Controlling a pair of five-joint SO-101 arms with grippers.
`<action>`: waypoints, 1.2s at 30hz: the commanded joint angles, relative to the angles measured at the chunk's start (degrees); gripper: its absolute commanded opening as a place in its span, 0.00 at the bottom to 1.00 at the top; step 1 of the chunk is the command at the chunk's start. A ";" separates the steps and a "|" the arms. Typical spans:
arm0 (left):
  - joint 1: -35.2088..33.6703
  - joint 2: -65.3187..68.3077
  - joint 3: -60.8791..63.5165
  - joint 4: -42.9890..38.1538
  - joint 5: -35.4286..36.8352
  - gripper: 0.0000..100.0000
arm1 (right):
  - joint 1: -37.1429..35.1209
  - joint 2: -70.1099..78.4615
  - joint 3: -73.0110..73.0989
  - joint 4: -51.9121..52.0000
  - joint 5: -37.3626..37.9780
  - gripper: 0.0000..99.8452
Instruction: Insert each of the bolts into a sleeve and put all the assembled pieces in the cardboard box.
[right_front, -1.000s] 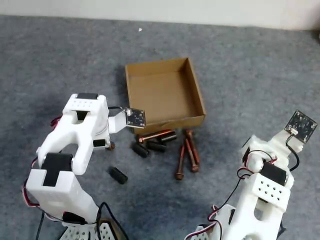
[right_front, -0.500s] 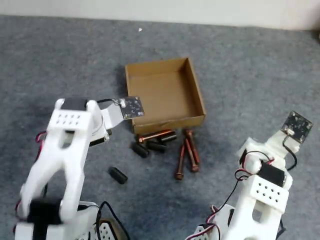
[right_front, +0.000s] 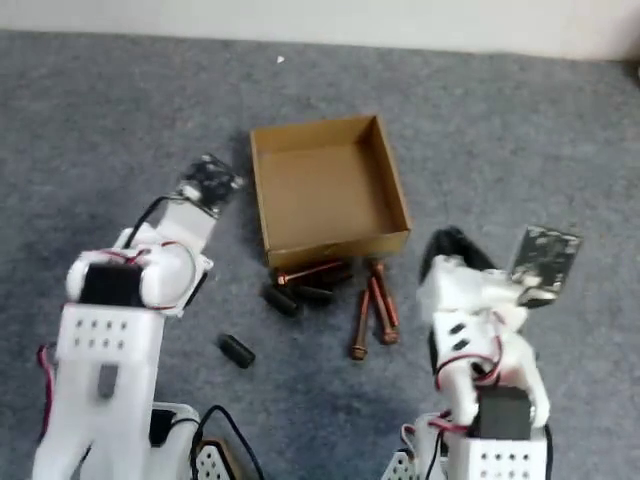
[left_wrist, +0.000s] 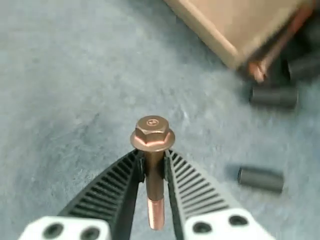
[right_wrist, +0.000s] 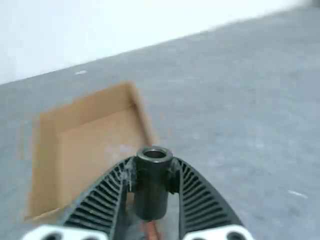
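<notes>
Over the last second the left arm has pulled away from the front of the cardboard box (right_front: 340, 246) to its left side, and the right arm has swung in towards the box's near right corner.

In the high view the arms' white bodies hide what they hold. Loose bolts (right_front: 372, 305) and loose sleeves (right_front: 283, 298) lie on the carpet (right_front: 520, 120) in front of the box.

In the left wrist view the left gripper (left_wrist: 154, 159) is clamped on a bolt (left_wrist: 153, 137). The bolt stands across the fingers with its hex head towards the camera. The box corner is blurred.

In the right wrist view the right gripper (right_wrist: 151, 167) pinches a sleeve (right_wrist: 151, 192) beside the box, with its open end towards the fingertips.
</notes>
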 joint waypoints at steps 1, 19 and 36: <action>0.84 -10.77 -0.04 -3.08 11.43 0.01 | -7.25 -4.26 0.92 -3.30 -0.26 0.01; 3.12 -45.23 22.46 -34.90 50.81 0.01 | -31.52 -12.70 22.73 -31.08 15.47 0.01; 22.81 -58.24 34.42 -38.42 51.25 0.01 | -38.37 -18.42 34.51 -34.24 24.44 0.01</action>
